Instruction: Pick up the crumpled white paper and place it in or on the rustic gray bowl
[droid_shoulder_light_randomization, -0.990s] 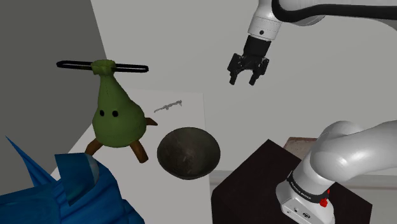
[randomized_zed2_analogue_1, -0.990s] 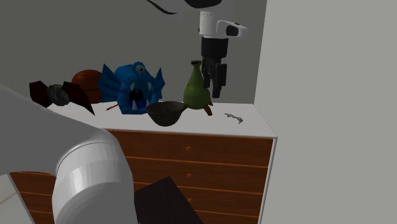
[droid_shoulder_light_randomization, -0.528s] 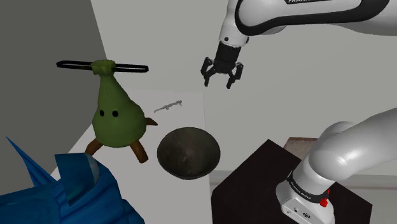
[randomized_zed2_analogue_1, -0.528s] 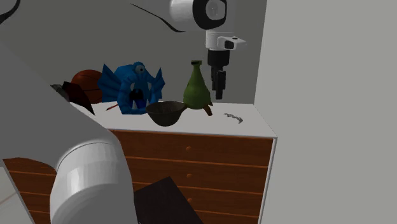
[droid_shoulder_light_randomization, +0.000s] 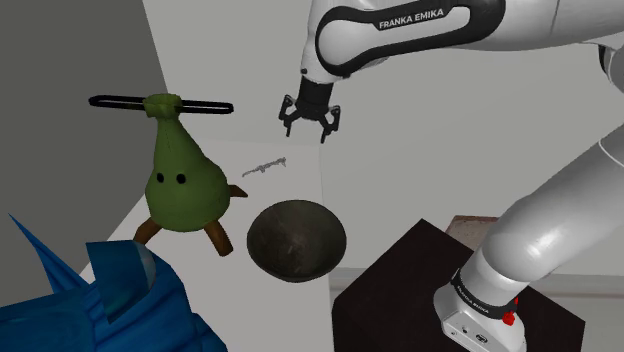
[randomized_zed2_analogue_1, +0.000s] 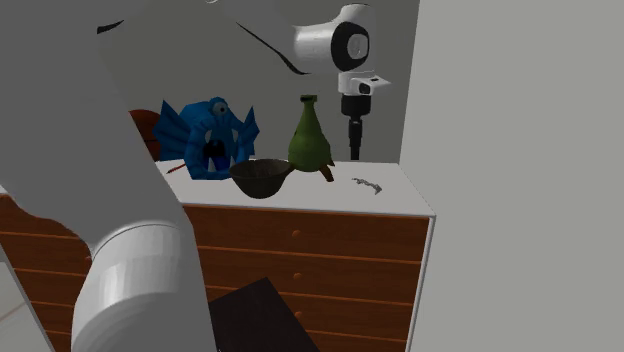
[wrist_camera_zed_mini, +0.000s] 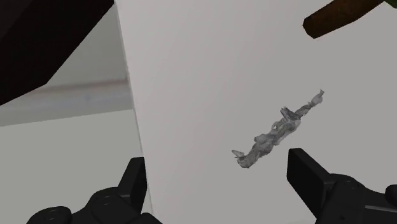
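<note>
Claw (droid_shoulder_light_randomization: 308, 126) has moved nearer, now hanging almost above the crumpled paper (wrist_camera_zed_mini: 277, 132), wide open and empty; descent seems next.

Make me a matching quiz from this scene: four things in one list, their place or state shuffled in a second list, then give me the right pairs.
Things:
1. crumpled paper
2. bowl
3. green figure
4. gripper

Places or states:
A. open, in the air above the white top
B. dark and empty
C. standing on brown legs
D. lying flat on the white top, untouched

Pairs: 1-D, 2-B, 3-C, 4-A
</note>
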